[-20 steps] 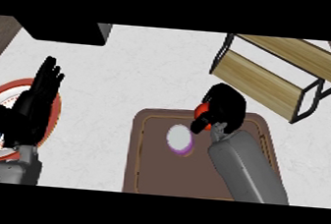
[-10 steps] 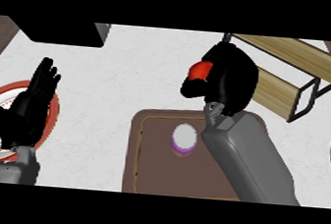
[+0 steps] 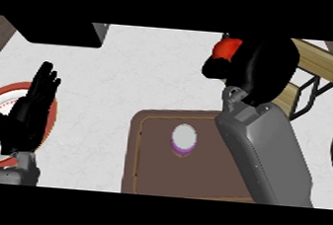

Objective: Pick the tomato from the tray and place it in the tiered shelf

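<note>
Your right robot hand (image 3: 264,68) is curled around the tomato (image 3: 227,47), holding it in front of the left part of the tiered shelf (image 3: 318,65) and beyond the tray (image 3: 147,167). Your left robot hand (image 3: 31,109) rests open, fingers straight, over a red-rimmed plate (image 3: 5,103).

The one head view looks steeply down, from close above, at the pale speckled counter top (image 3: 143,78). The brown rectangular tray (image 3: 146,177) fills the lower middle. The upper right edge cuts the wooden tiered shelf with black wire frame (image 3: 316,67). The grey right forearm (image 3: 268,162) and grey left forearm (image 3: 11,174) enter from the lower edge.
</note>
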Robot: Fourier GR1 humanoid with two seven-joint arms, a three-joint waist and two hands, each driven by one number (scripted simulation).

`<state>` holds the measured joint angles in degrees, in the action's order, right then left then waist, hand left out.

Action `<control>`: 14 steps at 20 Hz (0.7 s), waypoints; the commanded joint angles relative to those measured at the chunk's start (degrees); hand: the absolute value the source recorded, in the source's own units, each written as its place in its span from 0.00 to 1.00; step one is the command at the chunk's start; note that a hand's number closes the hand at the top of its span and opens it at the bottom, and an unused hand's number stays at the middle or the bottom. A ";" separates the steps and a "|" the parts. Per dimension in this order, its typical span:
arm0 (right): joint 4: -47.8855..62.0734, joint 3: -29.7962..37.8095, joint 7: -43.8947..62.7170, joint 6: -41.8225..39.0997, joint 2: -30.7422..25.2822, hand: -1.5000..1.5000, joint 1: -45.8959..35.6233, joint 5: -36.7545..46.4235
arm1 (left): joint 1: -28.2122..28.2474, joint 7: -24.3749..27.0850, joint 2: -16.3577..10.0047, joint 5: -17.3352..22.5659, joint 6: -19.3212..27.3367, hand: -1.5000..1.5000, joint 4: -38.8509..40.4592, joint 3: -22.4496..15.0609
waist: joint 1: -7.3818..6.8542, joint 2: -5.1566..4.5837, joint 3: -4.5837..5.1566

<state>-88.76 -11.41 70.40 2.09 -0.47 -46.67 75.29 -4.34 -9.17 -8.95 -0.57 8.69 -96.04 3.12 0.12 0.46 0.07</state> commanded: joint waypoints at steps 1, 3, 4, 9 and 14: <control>2.23 2.94 11.38 0.38 0.45 1.00 -1.06 3.39 | -0.51 -0.58 0.14 0.25 0.02 0.50 -0.36 0.18 | -0.46 -0.39 -0.04; 0.73 6.58 8.35 -1.35 0.45 1.00 -0.96 3.74 | 3.22 0.59 0.85 -0.48 -0.16 0.50 -2.17 -1.13 | -0.45 -0.28 -0.05; -1.18 7.37 8.05 -2.74 0.45 1.00 -1.22 4.48 | -1.19 -0.54 1.27 -0.37 0.56 0.50 0.94 -0.70 | 0.36 -0.32 -0.04; 0.76 15.16 0.68 0.70 -1.87 1.00 -0.28 3.18 | -0.09 -0.96 0.83 -0.85 0.28 0.50 -0.98 -0.82 | -0.21 -0.40 -0.09; 7.90 19.30 -6.20 10.64 -2.11 1.00 1.55 3.78 | 1.32 1.18 0.61 0.06 -0.73 0.50 -1.01 0.32 | -0.75 -0.57 -0.08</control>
<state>-84.70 3.95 62.46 6.32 -1.68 -44.62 79.71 -4.65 -8.86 -8.50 -0.49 8.37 -95.78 3.58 -0.29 -0.06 0.00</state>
